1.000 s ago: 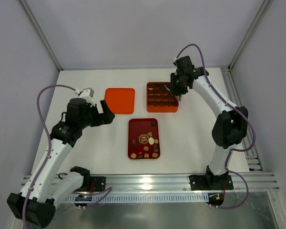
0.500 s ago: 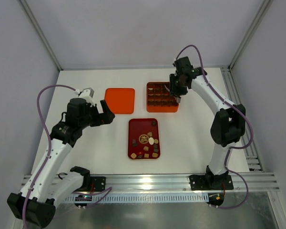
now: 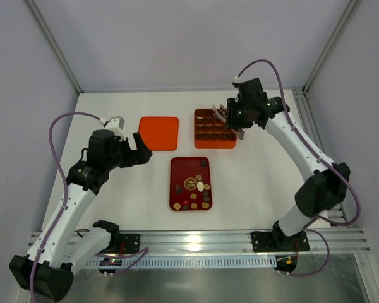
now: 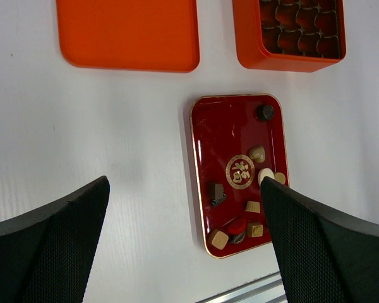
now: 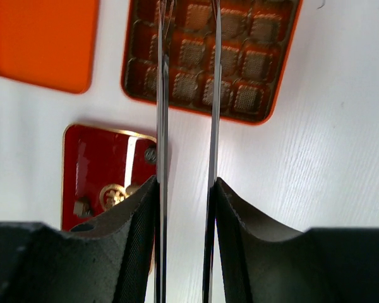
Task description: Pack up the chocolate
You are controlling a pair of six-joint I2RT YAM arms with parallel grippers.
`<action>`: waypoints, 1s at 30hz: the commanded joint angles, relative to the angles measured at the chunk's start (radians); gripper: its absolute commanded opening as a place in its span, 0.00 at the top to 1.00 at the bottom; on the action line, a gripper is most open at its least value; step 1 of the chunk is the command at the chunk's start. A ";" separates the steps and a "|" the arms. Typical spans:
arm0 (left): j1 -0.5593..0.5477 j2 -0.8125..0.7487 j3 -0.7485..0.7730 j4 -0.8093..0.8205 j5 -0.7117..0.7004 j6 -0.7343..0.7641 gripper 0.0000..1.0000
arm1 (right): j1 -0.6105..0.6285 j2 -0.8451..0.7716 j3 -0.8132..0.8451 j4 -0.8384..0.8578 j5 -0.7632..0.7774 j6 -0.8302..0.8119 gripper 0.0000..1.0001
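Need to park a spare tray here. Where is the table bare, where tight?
Bare table: right of the red tray, in front of the orange box; the far strip behind box and orange lid. Tight: the gap between lid, box and tray, with the left gripper beside it, the right gripper over the box.

Top view, 12 = far edge of desk (image 3: 259, 170). Tray (image 3: 186, 167) sits abt mid-desk, nearest the arm bases. Lid (image 3: 159, 132) lies at tray's 11 and box (image 3: 215, 146) at its 1. Lid & box are side by side w/ a gap, lid at box's 9. All 3 lie flat on desk, none touching. On tray, chocolate pcs (image 3: 201, 185) mostly bunch toward its 6 end, w/ one alone in the 1 corner. Over bare desk at tray's 10, by lid's 7 corner, hangs left end effector (image 3: 144, 148). Above box's 3 side, over its compartments, is right end effector (image 3: 229, 121).
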 commanded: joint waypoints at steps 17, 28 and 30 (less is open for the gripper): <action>0.002 -0.003 0.004 0.012 -0.009 -0.003 0.00 | 0.633 -0.369 -0.451 0.147 0.118 0.343 0.58; 0.002 -0.003 0.000 0.014 -0.005 -0.002 0.00 | 0.763 -0.228 -0.432 0.133 0.192 0.409 0.57; 0.002 -0.005 0.002 0.012 -0.005 -0.003 0.00 | 0.768 -0.226 -0.432 0.124 0.204 0.413 0.57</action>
